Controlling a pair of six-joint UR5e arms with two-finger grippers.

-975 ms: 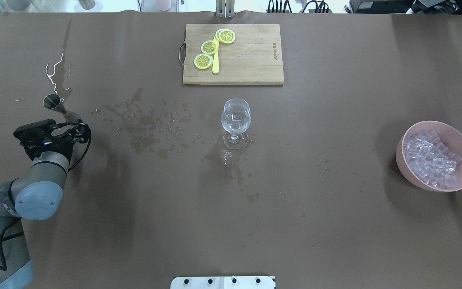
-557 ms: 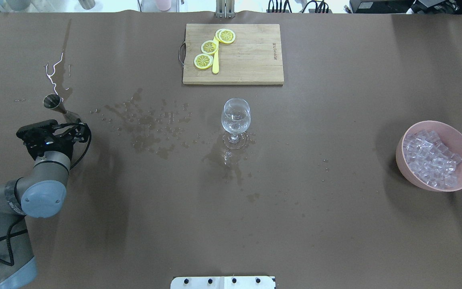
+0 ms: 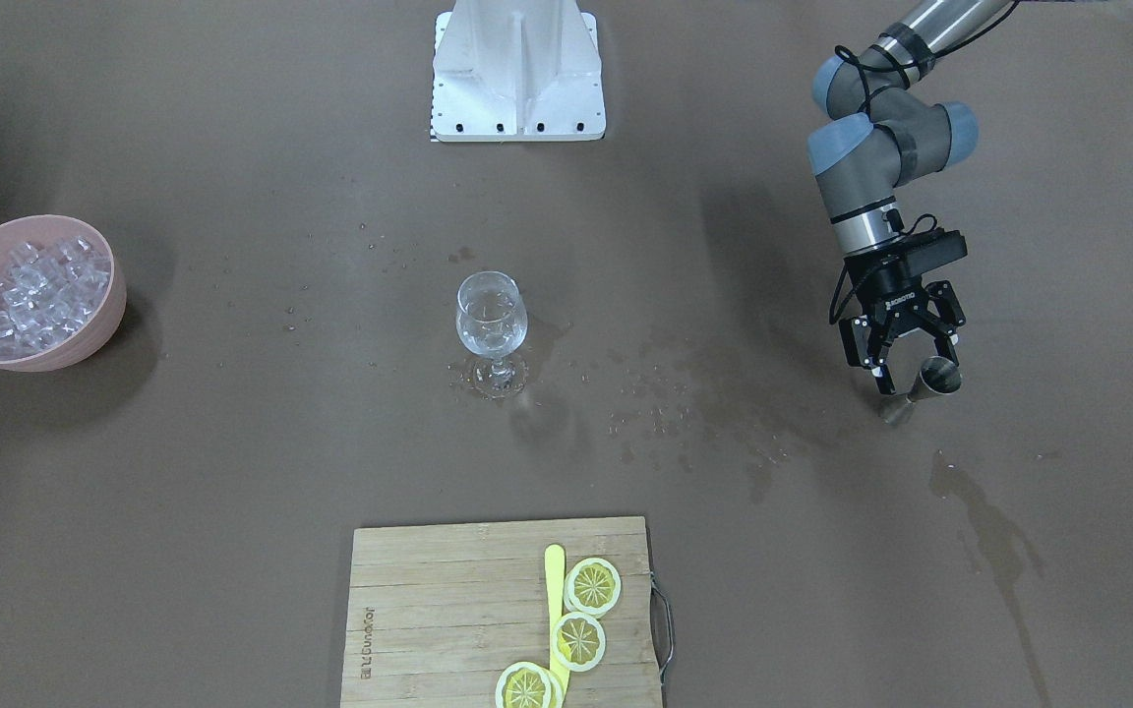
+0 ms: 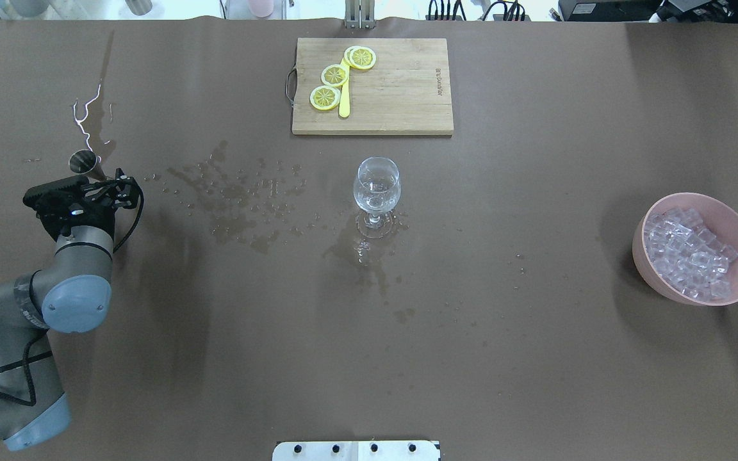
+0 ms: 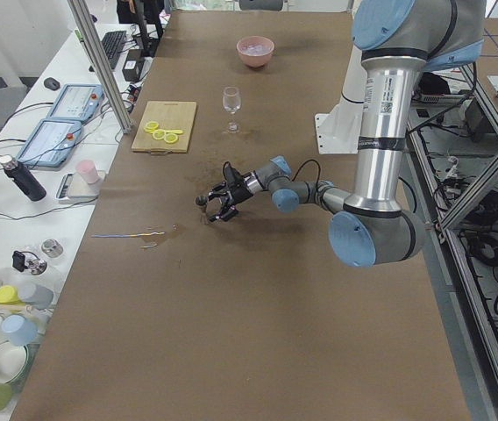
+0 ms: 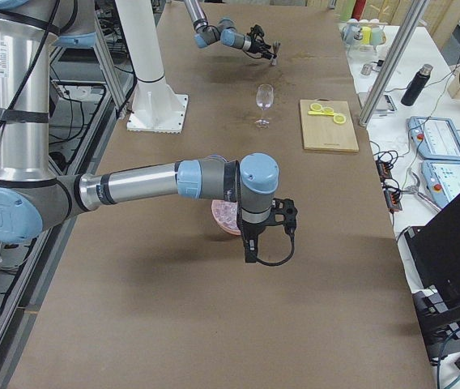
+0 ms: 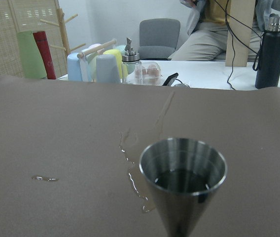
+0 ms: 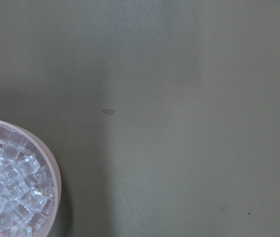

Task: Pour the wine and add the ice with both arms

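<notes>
Left hand [image 3: 916,362] spread near jigger [image 3: 938,375], ice [image 3: 30,290] well apart in bowl [image 3: 70,352]

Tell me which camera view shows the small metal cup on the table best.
The left wrist-mounted view: the metal cup fills the foreground, its round rim and inside clear. The front-facing and overhead views show it small, beside the left gripper; the side views show only a speck.

I count two arms [image 4: 77,256], one wine glass [image 4: 377,186], one steel jigger [image 3: 932,378], one cutting board [image 4: 401,96], three lemon slices [image 4: 334,75], one yellow utensil [image 4: 344,104] and one pink bowl [image 3: 85,334] of ice cubes [image 4: 686,253] beyond counting.
</notes>
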